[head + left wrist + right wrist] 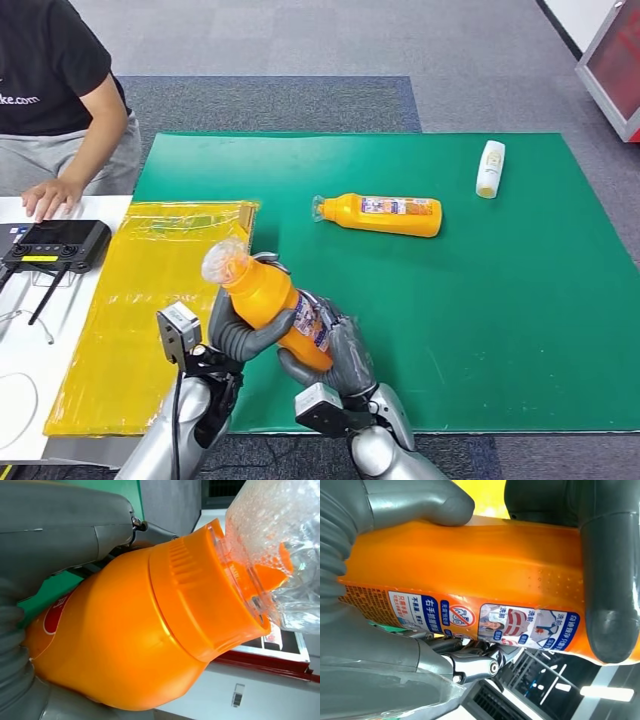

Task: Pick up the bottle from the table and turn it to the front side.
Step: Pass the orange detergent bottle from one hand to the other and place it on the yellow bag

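- My left hand (243, 330) and my right hand (340, 355) together hold the orange bottle (275, 305) lifted off the green mat (513, 300), at the near edge of the desk, between the yellow plastic sheet (143, 290) on the left and the bare green area on the right.
- Fingers, left hand: wrapped around the bottle's upper body, just below the cap. Fingers, right hand: clenched around the lower, labelled part. Both grasp the same bottle.
- The bottle sits tilted, its clear-wrapped cap (224, 260) pointing up and to the far left.
- Step in hand, as I judge it: pick-up is done; rotation to the front side is in progress or about to begin.
- Next move calls for: rolling the bottle about its long axis, one hand loosening while the other keeps hold, until the main label faces forward. Risk: smooth plastic may slip during the regrasp.
- Left wrist view: the ridged orange cap collar (196, 585) under crinkled clear film (279, 545), plus part of a red emblem (56, 615) on the body, which the head view does not resolve.
- Right wrist view: a printed strip of small pictograms and text (478, 620) along the bottle, suggesting a side or back panel.
- Head view: a second orange bottle (381, 214) lying on the mat farther off, a small white bottle (490, 168) at far right, and a person's hand (49, 197) by a black controller (56, 243) at far left.
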You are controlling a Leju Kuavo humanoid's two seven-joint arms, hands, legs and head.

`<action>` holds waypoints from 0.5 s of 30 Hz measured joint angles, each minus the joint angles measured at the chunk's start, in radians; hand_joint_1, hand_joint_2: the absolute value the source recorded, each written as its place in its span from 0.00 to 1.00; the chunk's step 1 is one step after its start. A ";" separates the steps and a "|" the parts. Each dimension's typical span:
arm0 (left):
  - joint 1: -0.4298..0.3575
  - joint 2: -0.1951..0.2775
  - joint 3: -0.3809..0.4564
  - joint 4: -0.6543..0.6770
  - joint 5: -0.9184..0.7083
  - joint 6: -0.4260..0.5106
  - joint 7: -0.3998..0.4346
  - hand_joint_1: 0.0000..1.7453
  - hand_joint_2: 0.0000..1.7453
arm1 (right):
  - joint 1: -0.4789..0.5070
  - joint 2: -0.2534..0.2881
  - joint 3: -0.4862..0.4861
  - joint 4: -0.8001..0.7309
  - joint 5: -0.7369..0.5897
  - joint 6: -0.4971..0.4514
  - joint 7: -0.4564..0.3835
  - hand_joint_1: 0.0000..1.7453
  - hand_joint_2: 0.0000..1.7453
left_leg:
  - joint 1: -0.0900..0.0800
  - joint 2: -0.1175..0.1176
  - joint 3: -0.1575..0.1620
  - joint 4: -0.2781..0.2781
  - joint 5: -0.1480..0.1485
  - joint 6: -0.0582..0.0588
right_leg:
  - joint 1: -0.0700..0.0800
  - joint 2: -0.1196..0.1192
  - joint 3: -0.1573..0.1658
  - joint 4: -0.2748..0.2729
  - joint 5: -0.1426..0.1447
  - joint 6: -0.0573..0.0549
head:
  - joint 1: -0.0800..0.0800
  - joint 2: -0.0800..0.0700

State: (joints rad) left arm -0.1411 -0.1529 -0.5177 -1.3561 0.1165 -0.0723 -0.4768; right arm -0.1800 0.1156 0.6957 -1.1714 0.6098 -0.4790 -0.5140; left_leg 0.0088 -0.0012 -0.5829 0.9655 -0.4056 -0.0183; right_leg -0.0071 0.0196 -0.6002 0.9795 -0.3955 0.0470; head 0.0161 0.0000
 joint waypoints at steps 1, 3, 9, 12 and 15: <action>-0.001 0.001 0.000 0.000 -0.001 0.001 0.000 1.00 1.00 | -0.002 0.000 0.001 0.000 0.003 -0.003 0.001 0.70 1.00 | 0.000 0.000 0.000 0.000 0.000 0.000 | 0.000 0.000 0.000 0.000 0.000 0.000 | 0.000 0.000; -0.002 0.003 0.000 0.000 -0.009 0.009 -0.002 1.00 1.00 | -0.005 0.000 0.002 0.001 0.006 -0.010 0.002 0.55 1.00 | 0.000 0.000 0.000 0.000 0.000 0.000 | 0.000 0.000 0.000 0.000 0.000 0.000 | 0.000 0.000; -0.003 0.011 0.002 -0.011 -0.040 0.045 -0.008 1.00 1.00 | -0.007 0.001 0.004 0.008 0.000 -0.027 0.001 0.02 1.00 | 0.000 0.000 0.000 0.000 0.000 0.000 | 0.000 0.000 0.000 0.000 0.000 0.000 | 0.000 0.000; 0.005 0.018 0.010 -0.015 -0.074 0.079 -0.014 1.00 1.00 | -0.007 0.002 0.005 0.009 -0.003 -0.040 -0.004 0.00 1.00 | 0.000 0.000 0.000 0.000 0.000 0.000 | 0.000 0.000 0.000 0.000 0.000 0.000 | 0.000 0.000; 0.011 0.027 0.022 -0.023 -0.119 0.123 -0.028 1.00 1.00 | -0.007 0.003 0.004 0.011 -0.008 -0.044 -0.004 0.00 1.00 | 0.000 0.000 0.000 0.000 0.000 0.000 | 0.000 0.000 -0.001 0.000 0.000 0.000 | 0.000 0.000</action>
State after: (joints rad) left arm -0.1304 -0.1262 -0.4954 -1.3788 -0.0024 0.0509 -0.5052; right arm -0.1872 0.1189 0.7000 -1.1603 0.6019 -0.5232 -0.5179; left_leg 0.0089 -0.0011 -0.5831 0.9655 -0.4054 -0.0185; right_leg -0.0070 0.0197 -0.6009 0.9799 -0.3956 0.0470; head 0.0162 0.0000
